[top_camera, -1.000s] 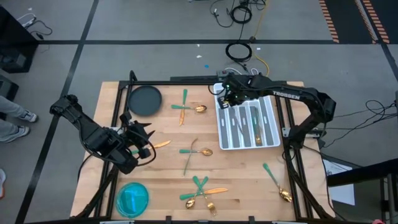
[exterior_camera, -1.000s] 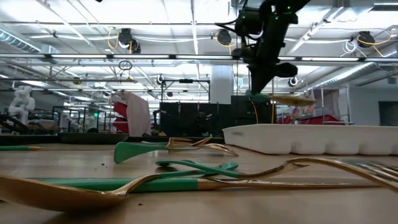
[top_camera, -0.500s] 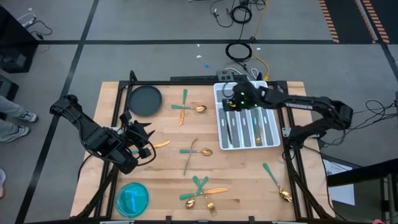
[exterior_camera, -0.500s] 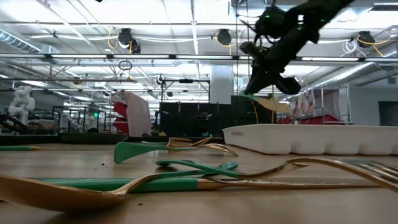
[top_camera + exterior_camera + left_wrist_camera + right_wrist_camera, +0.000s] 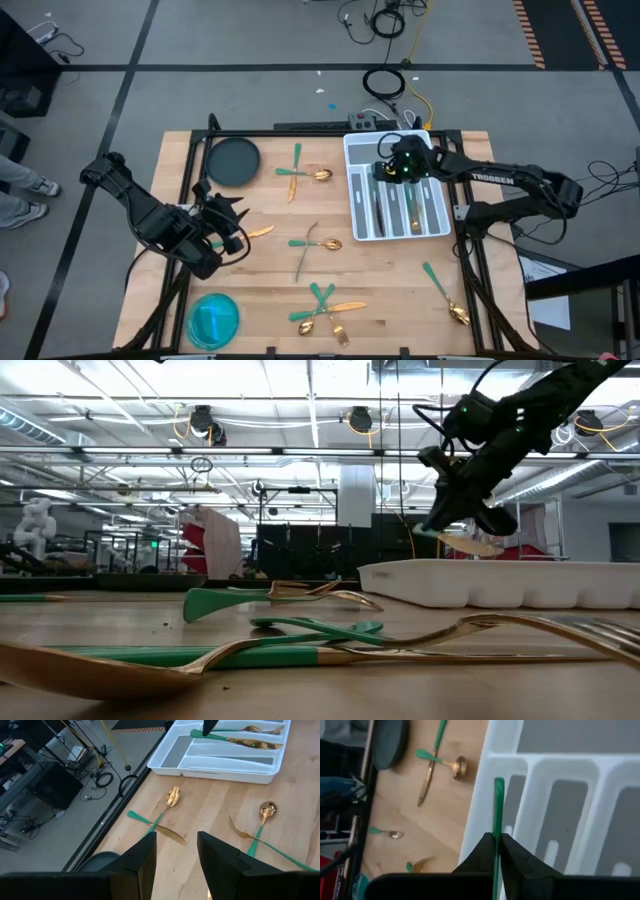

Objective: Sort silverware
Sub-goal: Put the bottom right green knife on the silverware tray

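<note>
While the right hand (image 5: 397, 168) hangs above the white compartment tray (image 5: 437, 229) at about two o'clock on the surface (image 5: 385, 280), it is pinched fully shut on the teal handle of a gold-headed piece of silverware (image 5: 470, 542), seemingly a knife, though the blade is hard to read. To do this step well, the arm should line the piece up lengthwise with one slot, lower it until it lies nearly flat inside the walls, and only then let go, so it does not bounce across a divider or land on the pieces already in the tray. The left hand (image 5: 225, 232) waits near nine o'clock with its fingers (image 5: 142, 860) partly apart and nothing visible between them. The other pieces lie scattered: a crossed pair at twelve o'clock (image 5: 300, 172), a spoon and fork at the centre (image 5: 312, 245), a cluster at six o'clock (image 5: 325, 308) and a spoon at five o'clock (image 5: 443, 293). Compared with a second earlier, the right hand has moved from the tray's far-left corner to over its slots, and the left arm has not shifted.
</note>
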`<state>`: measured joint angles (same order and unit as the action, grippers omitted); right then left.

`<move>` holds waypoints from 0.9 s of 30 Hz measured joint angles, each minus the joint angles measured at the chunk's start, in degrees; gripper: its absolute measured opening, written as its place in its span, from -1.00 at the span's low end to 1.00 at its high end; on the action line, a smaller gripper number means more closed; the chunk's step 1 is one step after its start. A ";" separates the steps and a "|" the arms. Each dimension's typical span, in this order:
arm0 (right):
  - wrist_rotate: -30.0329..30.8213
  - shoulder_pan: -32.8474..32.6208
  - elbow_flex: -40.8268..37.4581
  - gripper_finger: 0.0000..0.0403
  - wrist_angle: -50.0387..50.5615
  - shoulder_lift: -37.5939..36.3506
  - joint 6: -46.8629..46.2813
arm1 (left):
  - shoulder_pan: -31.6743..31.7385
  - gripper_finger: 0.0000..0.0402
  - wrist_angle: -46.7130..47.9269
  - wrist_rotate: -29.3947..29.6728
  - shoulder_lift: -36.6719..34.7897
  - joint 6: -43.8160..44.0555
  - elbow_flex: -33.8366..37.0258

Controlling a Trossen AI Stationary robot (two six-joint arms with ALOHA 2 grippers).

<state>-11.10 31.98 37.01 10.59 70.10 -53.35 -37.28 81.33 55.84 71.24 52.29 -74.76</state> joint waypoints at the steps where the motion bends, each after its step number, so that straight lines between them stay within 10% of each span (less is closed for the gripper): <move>1: -0.45 0.73 0.00 -1.00 0.05 0.32 0.64 | 0.22 -0.25 -0.01 -0.01 0.00 0.00 0.00; 27: -3.32 4.07 -0.02 -1.00 -6.14 10.33 3.64 | 2.43 -0.25 0.14 -0.01 0.00 -0.07 0.00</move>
<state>-14.42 36.05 36.99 4.46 80.43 -49.71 -34.85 81.46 55.83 71.24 52.23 -74.76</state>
